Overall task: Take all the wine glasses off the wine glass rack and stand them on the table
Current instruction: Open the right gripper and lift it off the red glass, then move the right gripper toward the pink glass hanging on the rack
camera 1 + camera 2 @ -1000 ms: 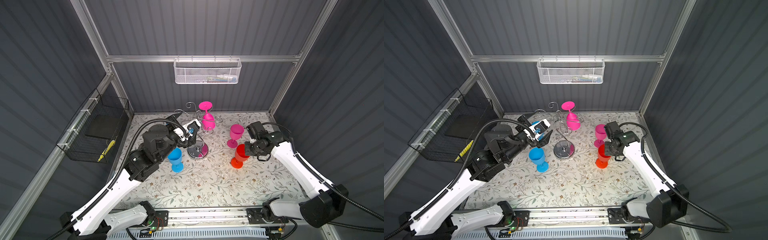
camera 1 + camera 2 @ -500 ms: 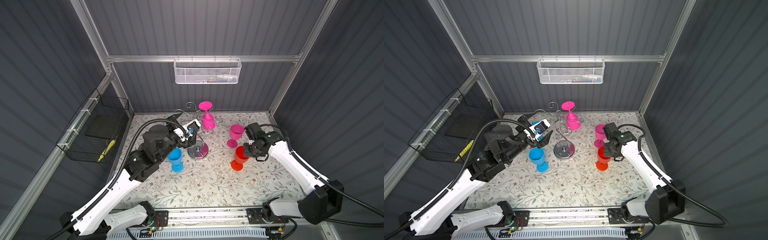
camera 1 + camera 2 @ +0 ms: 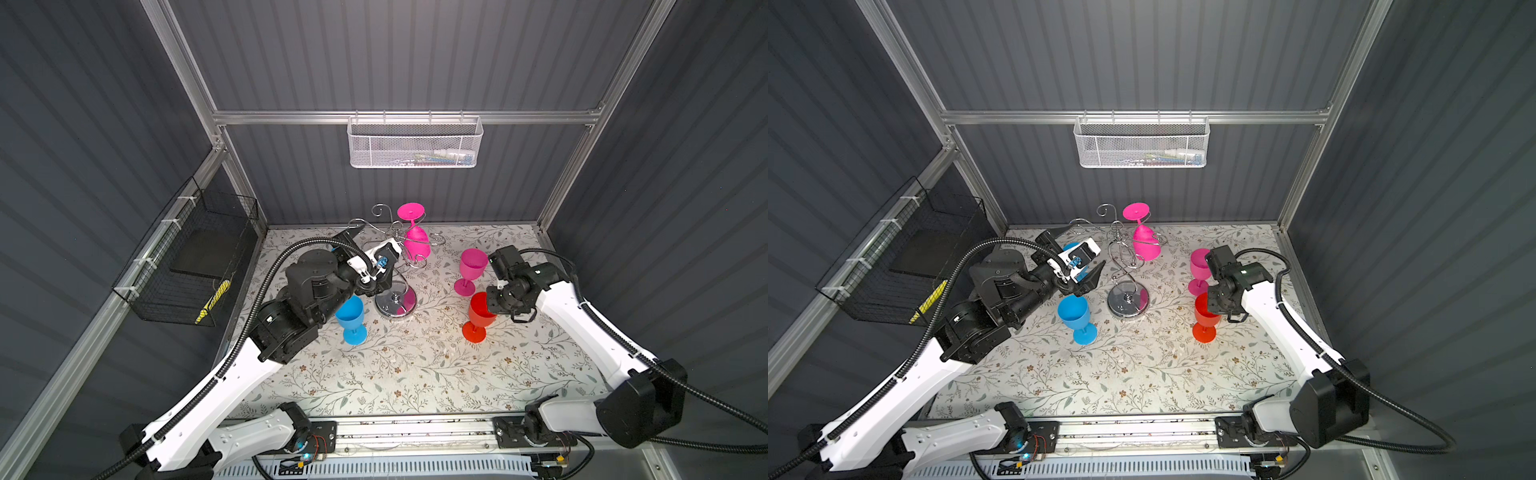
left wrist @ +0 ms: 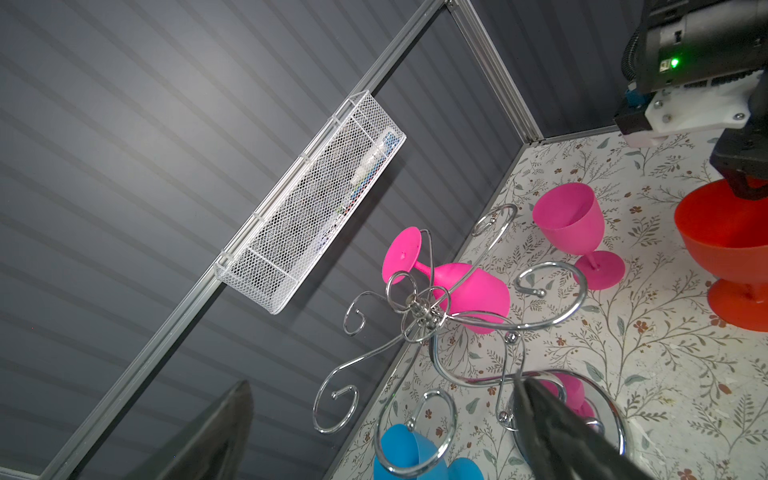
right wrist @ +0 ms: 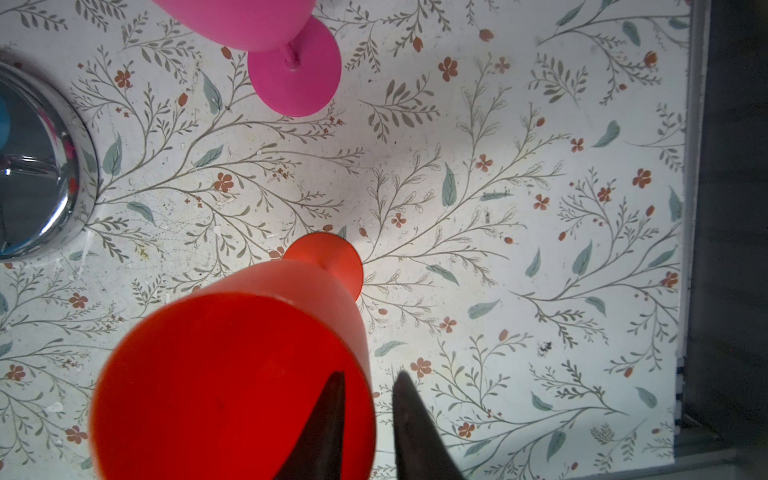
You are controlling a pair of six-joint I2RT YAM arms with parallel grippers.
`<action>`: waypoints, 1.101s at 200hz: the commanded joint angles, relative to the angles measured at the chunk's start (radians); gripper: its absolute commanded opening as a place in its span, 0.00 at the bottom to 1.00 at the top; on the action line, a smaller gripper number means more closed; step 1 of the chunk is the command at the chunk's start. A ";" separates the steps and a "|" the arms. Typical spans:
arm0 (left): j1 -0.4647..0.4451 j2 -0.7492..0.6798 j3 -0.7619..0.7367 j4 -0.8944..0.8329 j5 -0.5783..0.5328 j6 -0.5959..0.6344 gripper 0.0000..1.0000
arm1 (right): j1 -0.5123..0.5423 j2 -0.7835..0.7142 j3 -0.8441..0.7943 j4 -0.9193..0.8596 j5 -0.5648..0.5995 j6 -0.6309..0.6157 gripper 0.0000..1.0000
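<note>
You are looking down on a bench (image 3: 415, 374) covered in a floral pattern, inside a dark grey ribbed enclosure. Near the back stands the wine glass rack (image 3: 395, 266), a chrome wire stand with curled arms on a round mirror base. One bright pink wine glass (image 3: 415, 243) hangs upside down from a rack arm, foot uppermost, on the far side of the stem.

Three more glasses stand upright on the bench: a blue glass (image 3: 351, 318) just left of the rack base, a lighter pink glass (image 3: 471, 270) to its right, and an orange-red glass (image 3: 480, 316) just in front of that one.

Your left gripper (image 3: 1075, 266) sits beside the rack, left of its stem, its jaws spread wide with nothing between them; in the left wrist view the rack arms and the hanging glass lie ahead of the dark fingers (image 4: 552, 432).

Your right gripper (image 5: 365, 419) is at the rim of the orange-red glass. Its jaws straddle the rim, one finger inside the bowl and one outside, with a narrow gap showing between the outer finger and the wall. The glass stands on its own foot on the bench.

A white mesh basket (image 3: 415, 143) hangs on the back wall, and a black wire basket (image 3: 195, 266) on the left wall.
</note>
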 commanded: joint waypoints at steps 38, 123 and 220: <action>0.003 0.002 0.012 0.015 -0.011 -0.028 1.00 | 0.004 -0.018 0.023 -0.036 0.030 -0.003 0.31; 0.003 0.020 0.004 0.094 -0.020 -0.046 1.00 | 0.003 -0.074 0.164 -0.132 0.054 -0.041 0.41; 0.003 -0.005 0.002 0.096 -0.122 -0.140 1.00 | 0.002 0.060 0.523 0.025 -0.277 -0.117 0.47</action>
